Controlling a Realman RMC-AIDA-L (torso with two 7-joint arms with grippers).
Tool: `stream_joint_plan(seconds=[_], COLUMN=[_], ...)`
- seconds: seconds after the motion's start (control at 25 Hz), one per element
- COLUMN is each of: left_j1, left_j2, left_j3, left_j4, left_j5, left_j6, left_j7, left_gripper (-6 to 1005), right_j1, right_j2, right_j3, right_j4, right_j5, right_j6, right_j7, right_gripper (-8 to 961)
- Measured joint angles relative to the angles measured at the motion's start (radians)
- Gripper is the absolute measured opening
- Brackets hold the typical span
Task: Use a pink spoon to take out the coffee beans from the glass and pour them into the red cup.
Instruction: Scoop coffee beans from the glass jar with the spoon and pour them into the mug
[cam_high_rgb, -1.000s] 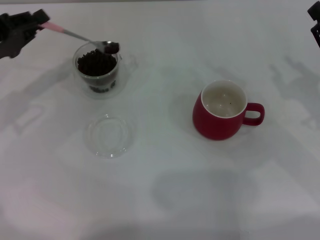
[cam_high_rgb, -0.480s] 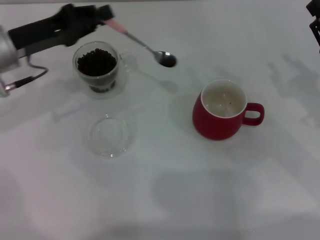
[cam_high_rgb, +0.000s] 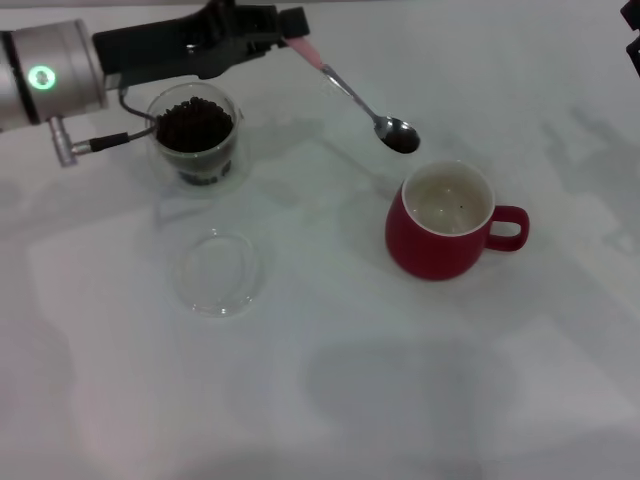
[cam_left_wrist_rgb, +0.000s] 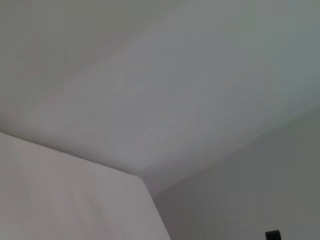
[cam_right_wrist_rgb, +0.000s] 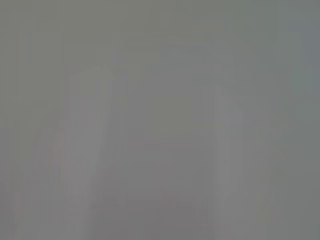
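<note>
In the head view my left gripper (cam_high_rgb: 290, 25) is shut on the pale-pink handle of the pink spoon (cam_high_rgb: 352, 93), which slants down to the right. Its bowl carries a few dark coffee beans (cam_high_rgb: 401, 139) and hangs just above and left of the red cup's rim. The red cup (cam_high_rgb: 443, 222) stands right of centre, white inside, handle to the right. The glass (cam_high_rgb: 195, 137), holding a heap of coffee beans, sits at the back left under my left arm. My right gripper (cam_high_rgb: 631, 45) is parked at the far right edge. Both wrist views show only blank surface.
A shallow clear glass dish (cam_high_rgb: 218, 271) lies in front of the glass. A cable from my left arm (cam_high_rgb: 60, 70) hangs near the glass. The white table (cam_high_rgb: 330, 380) carries nothing else in view.
My left arm has swung right, carrying the loaded spoon from over the glass across the table to just beside the red cup's rim. The right arm has not moved.
</note>
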Motion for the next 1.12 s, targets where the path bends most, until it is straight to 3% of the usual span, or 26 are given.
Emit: stream_joint_plan(seconds=[0.6, 0.64, 0.92, 1.12], left_j1=[-0.1, -0.117, -0.127, -0.12], left_j2=[-0.046, -0.057, -0.067, -0.07], left_j3=[0.106, 0.157, 0.271, 0.287], left_j4=[0.023, 0.053, 0.117, 0.167], left_j5=[0.056, 0.063, 0.055, 0.035], left_j6=[-0.129, -0.14, -0.19, -0.201], left_j7=[0.078, 0.119, 0.202, 0.263], left_gripper=[147, 148, 150, 152], right_j1=[-0.003, -0.004, -0.009, -0.01], right_j2=[0.002, 0.001, 0.0, -0.002], right_j3=[0.0, 0.0, 0.0, 0.0], right_j4=[0.0, 0.0, 0.002, 0.011], right_j5=[0.016, 0.019, 0.021, 0.022], right_j6=[0.001, 0.001, 0.001, 0.001], right_j7=[0.001, 0.001, 0.001, 0.001], right_gripper=[450, 450, 450, 450])
